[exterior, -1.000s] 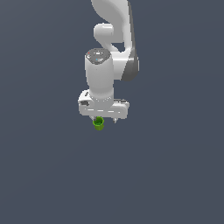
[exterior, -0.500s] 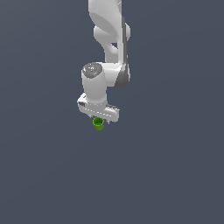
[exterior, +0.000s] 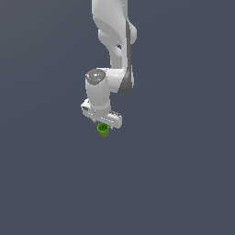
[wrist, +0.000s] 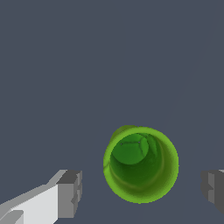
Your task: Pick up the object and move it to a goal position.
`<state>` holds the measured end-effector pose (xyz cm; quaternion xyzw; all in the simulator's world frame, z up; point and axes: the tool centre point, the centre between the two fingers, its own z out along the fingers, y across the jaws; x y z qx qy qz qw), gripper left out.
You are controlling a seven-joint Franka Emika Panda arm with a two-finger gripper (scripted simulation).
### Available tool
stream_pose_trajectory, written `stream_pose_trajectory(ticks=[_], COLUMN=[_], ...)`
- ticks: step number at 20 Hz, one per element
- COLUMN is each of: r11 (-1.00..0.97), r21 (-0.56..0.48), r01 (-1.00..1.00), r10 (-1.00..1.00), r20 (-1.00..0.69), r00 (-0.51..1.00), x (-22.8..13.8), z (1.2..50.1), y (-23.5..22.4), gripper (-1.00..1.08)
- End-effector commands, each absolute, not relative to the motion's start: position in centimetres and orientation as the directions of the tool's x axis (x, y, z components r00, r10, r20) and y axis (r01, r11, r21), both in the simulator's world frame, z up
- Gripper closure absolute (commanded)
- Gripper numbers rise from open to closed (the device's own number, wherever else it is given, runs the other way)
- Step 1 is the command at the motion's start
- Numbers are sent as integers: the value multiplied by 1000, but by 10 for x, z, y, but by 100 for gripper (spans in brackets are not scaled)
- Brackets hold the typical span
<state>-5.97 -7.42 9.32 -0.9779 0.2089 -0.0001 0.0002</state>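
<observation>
I am hovering my white gripper [wrist: 140,188], fingers spread apart, around the small bright green hollow cup [wrist: 141,164], judging descent and closing next.

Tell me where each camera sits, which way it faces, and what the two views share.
Exterior view: off the arm, facing the white arm, which reaches down to the gripper just above the green cup; its exact position cannot be told.
Wrist view: on the wrist, looking straight down into the cup's hollow top; only the two grey fingertips show, apart on either side of the cup and not touching it.
Shared: the cup, the gripper and the plain grey floor.
</observation>
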Motion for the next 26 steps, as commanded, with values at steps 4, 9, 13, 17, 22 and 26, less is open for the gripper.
stream_pose_trajectory(ticks=[4,9,13,17,22,26], r11=[-912,-911,-910,-910,-910,-910], r21=[0,0,0,0,0,0], r01=[-410,-412,-414,-414,-414,-414], r10=[-410,-412,-414,-414,-414,-414], r20=[0,0,0,0,0,0], r00=[912,911,910,910,910,910], x=[-60,-62,-62,-61,-61,-61], z=[81,57,45,43,43,43], y=[-74,-74,-74,-74,-74,-74], gripper=[-92,-92,-92,108,108,108])
